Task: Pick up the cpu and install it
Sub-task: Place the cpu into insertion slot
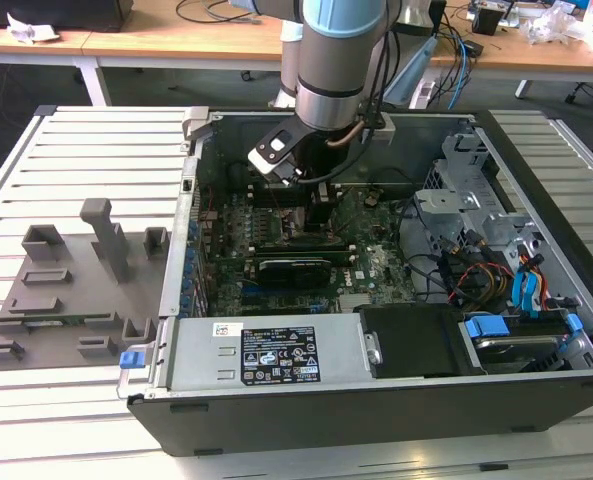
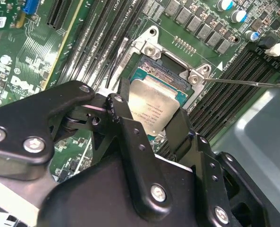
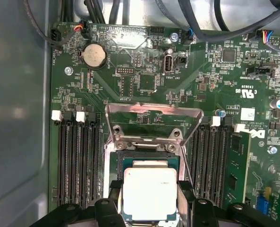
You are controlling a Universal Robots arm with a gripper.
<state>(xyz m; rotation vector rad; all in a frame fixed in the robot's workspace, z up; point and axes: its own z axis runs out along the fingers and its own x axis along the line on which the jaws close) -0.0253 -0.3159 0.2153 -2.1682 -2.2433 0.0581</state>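
The gripper point(image 3: 149, 189) clamps the cpu point(image 2: 155, 105) by two edges, low over the open socket point(image 3: 149, 157) (so picking is done); seating, I judge, is not finished.

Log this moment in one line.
gripper: shut on pale silvery square cpu | position: over open metal-framed socket | seated: cannot tell

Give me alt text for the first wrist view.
The claw grips the cpu by two opposite edges over the open socket on a green motherboard. The socket's metal frame stands hinged open, with memory slots on both sides.
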